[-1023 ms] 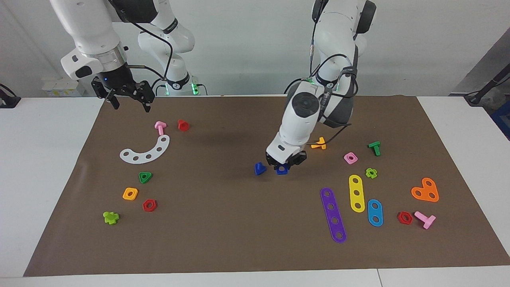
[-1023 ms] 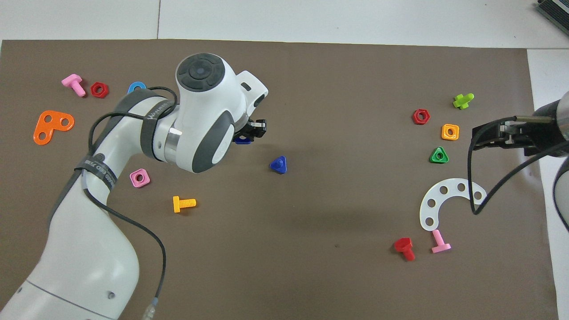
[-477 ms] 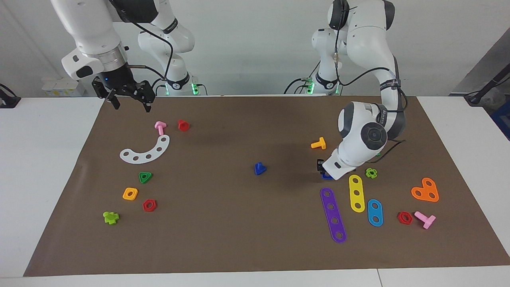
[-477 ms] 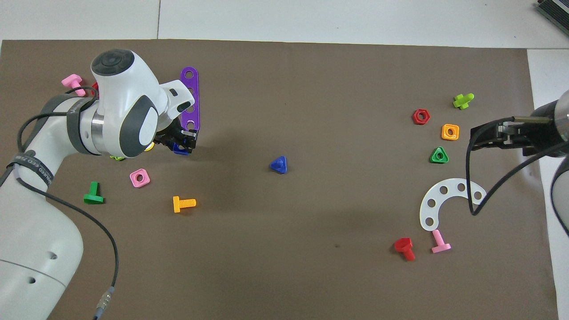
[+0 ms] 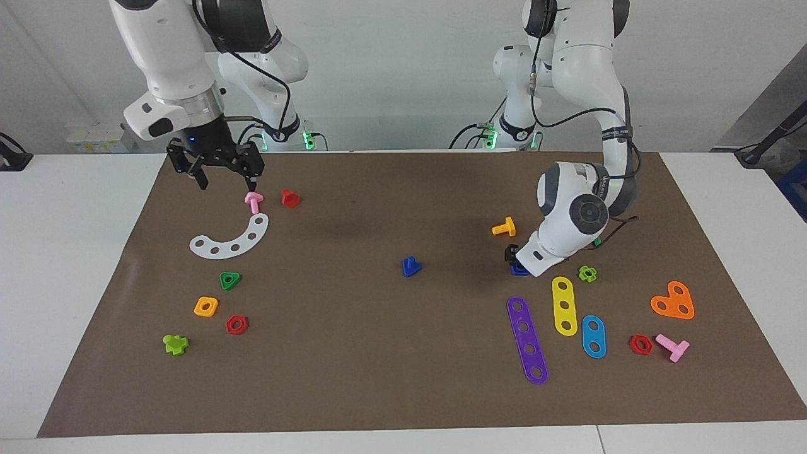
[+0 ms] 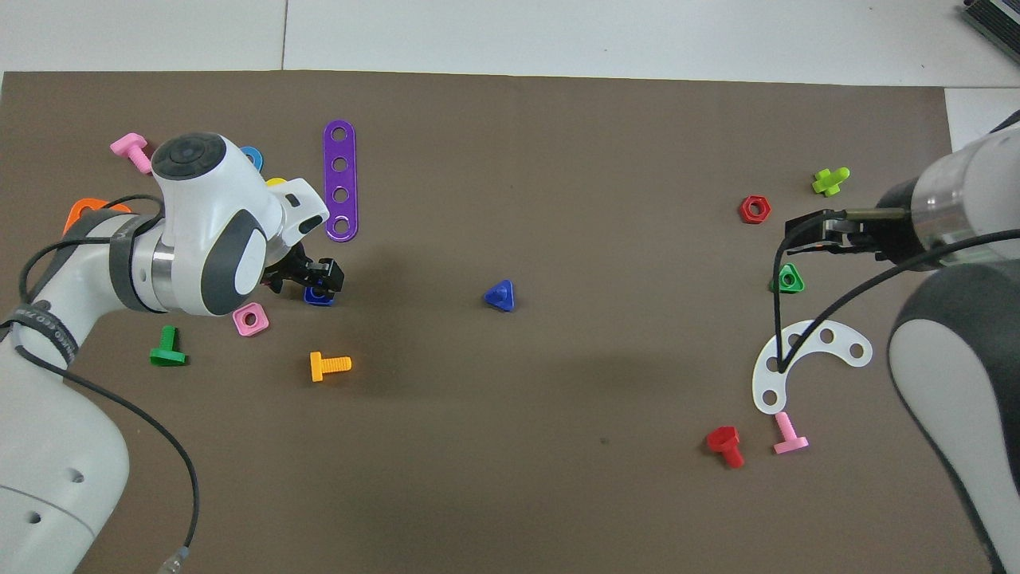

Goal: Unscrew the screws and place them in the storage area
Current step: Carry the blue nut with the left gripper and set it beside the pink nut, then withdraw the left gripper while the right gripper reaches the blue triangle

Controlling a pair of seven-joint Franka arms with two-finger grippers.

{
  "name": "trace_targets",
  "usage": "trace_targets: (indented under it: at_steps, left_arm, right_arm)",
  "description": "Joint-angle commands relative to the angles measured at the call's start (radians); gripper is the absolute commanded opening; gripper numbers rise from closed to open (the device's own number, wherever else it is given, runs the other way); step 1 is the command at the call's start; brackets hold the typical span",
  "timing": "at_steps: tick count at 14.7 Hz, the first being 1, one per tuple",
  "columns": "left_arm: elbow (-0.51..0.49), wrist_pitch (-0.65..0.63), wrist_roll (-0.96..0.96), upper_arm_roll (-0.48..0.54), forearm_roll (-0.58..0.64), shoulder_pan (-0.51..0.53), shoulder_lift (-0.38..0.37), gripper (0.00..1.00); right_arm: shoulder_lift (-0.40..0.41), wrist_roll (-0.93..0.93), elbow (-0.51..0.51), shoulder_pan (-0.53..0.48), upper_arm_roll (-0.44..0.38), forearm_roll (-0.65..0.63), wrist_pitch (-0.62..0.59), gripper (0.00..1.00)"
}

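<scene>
The blue screw (image 5: pixel 410 267) with its triangular head lies alone mid-mat, also in the overhead view (image 6: pixel 500 296). My left gripper (image 5: pixel 513 258) is low over the mat beside the coloured strips, opening over a blue square nut (image 5: pixel 519 270), seen from above too (image 6: pixel 317 295). The storage area (image 5: pixel 211 272) is the bare patch among the white curved strip (image 5: pixel 231 238), green triangle nut (image 5: pixel 230 280) and orange square nut (image 5: pixel 206 306). My right gripper (image 5: pixel 227 183) is open and empty, raised over the mat near the orange square nut and green triangle nut.
Purple (image 5: pixel 527 339), yellow (image 5: pixel 564 305) and blue (image 5: pixel 593 336) strips lie toward the left arm's end, with an orange bolt (image 5: pixel 504 227) and an orange heart plate (image 5: pixel 673 301). A red bolt (image 5: pixel 289 197), red nut (image 5: pixel 236 325) and lime piece (image 5: pixel 175 344) lie around the storage area.
My left gripper carried the blue square nut from beside the screw to the strips' cluster. My right gripper moved slightly toward the orange square nut. The screw has not moved.
</scene>
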Motion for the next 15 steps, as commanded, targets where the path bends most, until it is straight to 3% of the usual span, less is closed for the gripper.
trace_targets:
  at_steps: [1, 4, 6, 11, 15]
  left_arm:
    - [0.015, -0.019, 0.037, -0.003, 0.021, 0.062, -0.019, 1.0]
    - [0.02, -0.038, 0.19, 0.0, 0.023, 0.182, -0.031, 1.0]
    - [0.091, -0.143, 0.217, 0.004, 0.04, 0.23, -0.051, 1.0]
    - [0.338, -0.473, 0.218, 0.033, 0.113, 0.236, -0.065, 1.0]
    - [0.409, -0.562, 0.217, 0.035, 0.097, 0.233, -0.106, 1.0]
  right_arm:
    - [0.045, 0.131, -0.027, 0.086, 0.005, -0.001, 0.088, 0.97]
    - [0.125, 0.246, -0.019, 0.171, 0.005, -0.006, 0.178, 0.97]
    - [0.18, 0.316, -0.012, 0.23, 0.005, -0.021, 0.237, 0.97]
    - [0.32, 0.395, 0.034, 0.338, 0.005, -0.03, 0.36, 0.95]
    - [0.394, 0.455, 0.058, 0.376, 0.005, -0.052, 0.412, 0.92]
